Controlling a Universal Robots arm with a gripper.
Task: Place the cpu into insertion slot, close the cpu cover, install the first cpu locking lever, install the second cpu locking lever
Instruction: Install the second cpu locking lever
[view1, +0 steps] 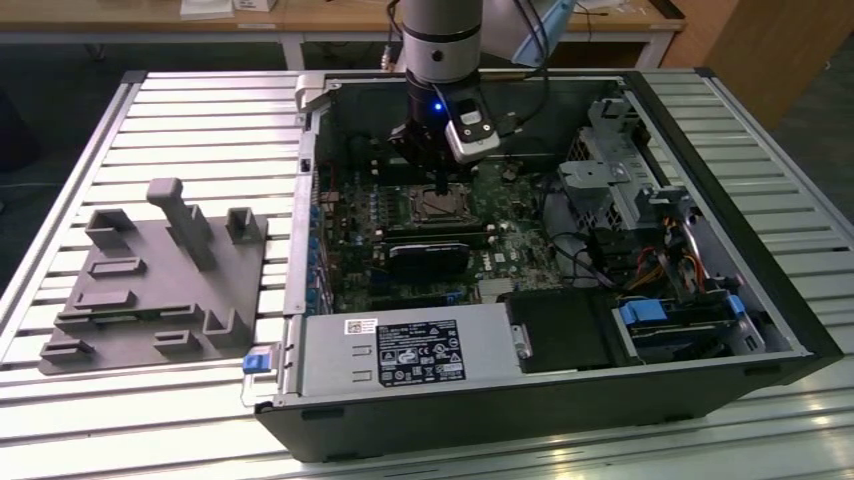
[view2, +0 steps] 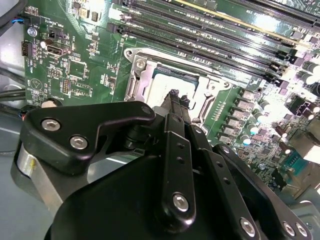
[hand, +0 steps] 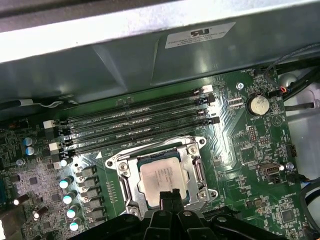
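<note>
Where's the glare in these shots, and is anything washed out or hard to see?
In the second wrist view, glare whitens the cpu and the board's far corner. In the first wrist view, the case wall is a bright band while the cpu reads clearly. In the exterior view, the table slats shine and the case interior is dim.

— Where's your arm (view1: 441, 40)?
— Upper middle of the exterior view, coming straight down, wrist vertical.
— And your gripper (view1: 441, 186)?
— Pointing down, fingers (view2: 174, 98) drawn together into one narrow tip at the lower centre of the first wrist view.
</note>
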